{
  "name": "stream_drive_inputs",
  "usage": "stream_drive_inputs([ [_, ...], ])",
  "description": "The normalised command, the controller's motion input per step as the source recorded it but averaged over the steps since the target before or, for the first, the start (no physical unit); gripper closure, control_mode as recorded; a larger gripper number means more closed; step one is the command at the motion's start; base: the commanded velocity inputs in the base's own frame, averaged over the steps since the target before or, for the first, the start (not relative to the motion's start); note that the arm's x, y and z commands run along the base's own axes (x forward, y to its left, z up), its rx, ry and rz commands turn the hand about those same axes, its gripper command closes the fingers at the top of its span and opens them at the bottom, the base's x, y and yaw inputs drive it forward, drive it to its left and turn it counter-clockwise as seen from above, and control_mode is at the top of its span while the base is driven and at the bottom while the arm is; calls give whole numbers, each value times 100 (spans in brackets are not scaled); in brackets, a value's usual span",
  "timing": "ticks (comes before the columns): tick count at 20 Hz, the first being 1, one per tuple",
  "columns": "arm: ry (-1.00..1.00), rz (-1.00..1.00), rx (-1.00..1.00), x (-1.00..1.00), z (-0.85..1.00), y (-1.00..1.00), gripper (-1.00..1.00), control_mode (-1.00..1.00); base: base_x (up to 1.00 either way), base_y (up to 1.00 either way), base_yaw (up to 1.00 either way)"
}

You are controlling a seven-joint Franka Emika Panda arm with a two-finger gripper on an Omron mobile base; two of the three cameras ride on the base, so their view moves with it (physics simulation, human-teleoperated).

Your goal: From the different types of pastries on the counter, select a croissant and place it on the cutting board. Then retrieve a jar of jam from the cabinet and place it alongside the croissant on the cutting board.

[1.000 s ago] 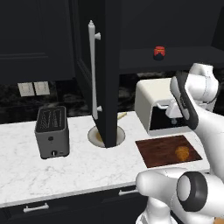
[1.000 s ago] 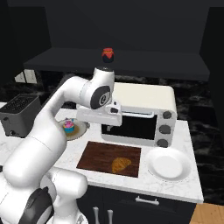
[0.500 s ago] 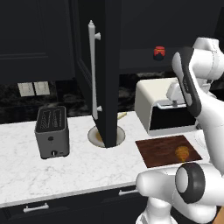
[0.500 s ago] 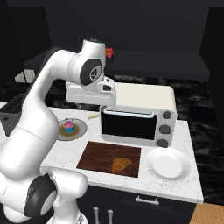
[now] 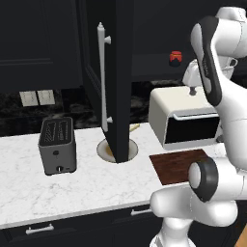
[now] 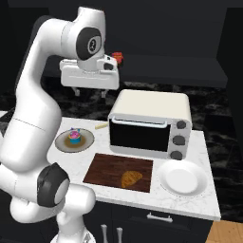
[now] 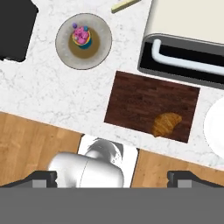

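Gripper (image 6: 90,91) up high w/ jaws wide apart, empty. Croissant (image 6: 130,178) lies on cutting board (image 6: 107,167) — jar of jam (image 5: 175,58) sits in cabinet (image 5: 120,72).

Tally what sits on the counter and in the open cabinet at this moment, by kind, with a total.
Appliances: 2, toaster and toaster oven
Plates: 2, one under the cupcake, one white plate
Pastries: 2, croissant and cupcake
Cutting board: 1
Jar of jam: 1
Pale stick: 1
Total: 9
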Motion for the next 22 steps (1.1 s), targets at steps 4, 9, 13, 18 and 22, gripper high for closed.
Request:
stream_drive_inputs([
  [4, -13, 6, 0, 0, 64, 19, -100, -100, 0, 0, 0],
  [9, -25, 7, 0, 1, 23, 3, -100, -100, 0, 0, 0],
  [13, -31, 10, 3, 0, -20, 0, -100, -100, 0, 0, 0],
  [18, -32, 12, 8, 0, -28, 5, -100, -100, 0, 0, 0],
  [22, -34, 12, 4, 0, 1, 6, -100, -100, 0, 0, 0],
])
